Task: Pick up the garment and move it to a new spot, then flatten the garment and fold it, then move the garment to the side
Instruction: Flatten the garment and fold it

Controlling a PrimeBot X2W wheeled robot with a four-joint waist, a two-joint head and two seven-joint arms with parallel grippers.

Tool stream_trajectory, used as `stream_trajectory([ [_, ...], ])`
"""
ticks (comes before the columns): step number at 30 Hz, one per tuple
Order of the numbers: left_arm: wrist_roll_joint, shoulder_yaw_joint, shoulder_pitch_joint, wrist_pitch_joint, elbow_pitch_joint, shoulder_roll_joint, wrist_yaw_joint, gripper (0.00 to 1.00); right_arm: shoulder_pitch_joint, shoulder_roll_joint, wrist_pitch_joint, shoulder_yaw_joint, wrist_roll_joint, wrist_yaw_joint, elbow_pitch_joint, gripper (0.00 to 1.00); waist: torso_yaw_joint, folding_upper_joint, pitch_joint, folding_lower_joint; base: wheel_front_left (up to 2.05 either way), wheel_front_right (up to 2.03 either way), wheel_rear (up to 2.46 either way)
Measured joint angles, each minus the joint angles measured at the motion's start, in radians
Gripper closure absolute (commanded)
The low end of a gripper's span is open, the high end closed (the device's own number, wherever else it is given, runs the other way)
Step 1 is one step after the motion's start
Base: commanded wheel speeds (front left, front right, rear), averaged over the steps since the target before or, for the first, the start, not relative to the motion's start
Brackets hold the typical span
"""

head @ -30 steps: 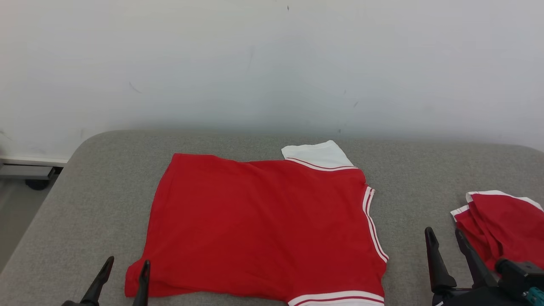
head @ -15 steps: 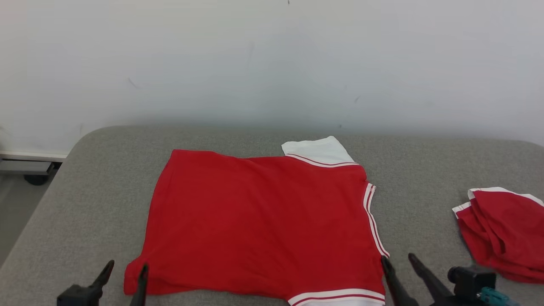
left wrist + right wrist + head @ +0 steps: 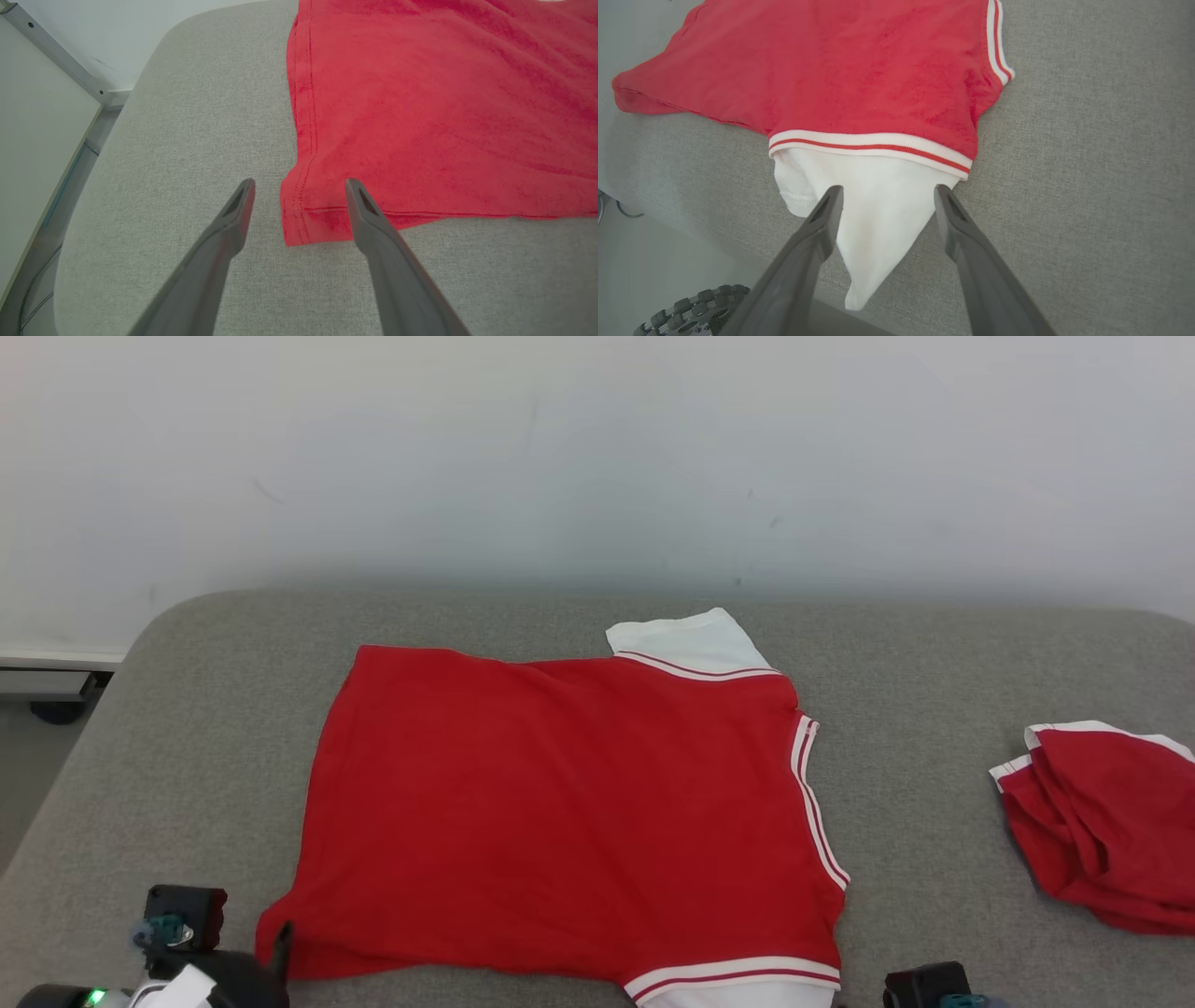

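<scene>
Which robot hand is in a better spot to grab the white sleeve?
The right. The right gripper is open, and its fingers straddle the white sleeve in the right wrist view. The left gripper is open by the red hem corner, at the other end of the shirt.

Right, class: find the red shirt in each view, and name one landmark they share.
Head view: shirt, centre, spread flat.
Left wrist view: shirt, upper right.
Right wrist view: shirt, across the top.
Shared landmark: the grey pad under it.
</scene>
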Motion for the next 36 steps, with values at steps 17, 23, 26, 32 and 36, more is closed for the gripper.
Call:
stream_trajectory([
  [17, -0.003, -0.056, -0.119, 0.179, 0.165, -0.032, -0.06, 0.0, 0.005, 0.026, 0.268, 0.015, -0.096, -0.03, 0.004, 0.0, -0.03, 0.0, 0.034, 0.0, 0.0, 0.0, 0.0],
  [23, -0.004, -0.061, -0.154, 0.19, 0.187, -0.036, -0.071, 0.0, 0.008, 0.052, 0.315, 0.01, -0.109, -0.031, -0.004, 0.0, -0.021, 0.0, 0.055, 0.0, 0.0, 0.0, 0.0],
  [26, -0.004, -0.064, -0.175, 0.191, 0.205, -0.037, -0.088, 0.0, 0.004, 0.062, 0.33, 0.004, -0.122, -0.031, -0.009, 0.0, -0.015, 0.0, 0.067, 0.0001, 0.0, 0.0, 0.0],
  [32, -0.006, -0.063, -0.185, 0.194, 0.237, -0.037, -0.095, 0.0, -0.008, 0.074, 0.357, 0.007, -0.131, -0.031, -0.014, 0.0, -0.01, 0.0, 0.089, 0.0, 0.0, 0.0, 0.0],
  [36, -0.012, -0.062, -0.2, 0.194, 0.255, -0.041, -0.097, 0.0, -0.015, 0.078, 0.374, 0.007, -0.137, -0.032, -0.015, 0.08, -0.007, 0.0, 0.102, 0.0, 0.0, 0.0, 0.0],
])
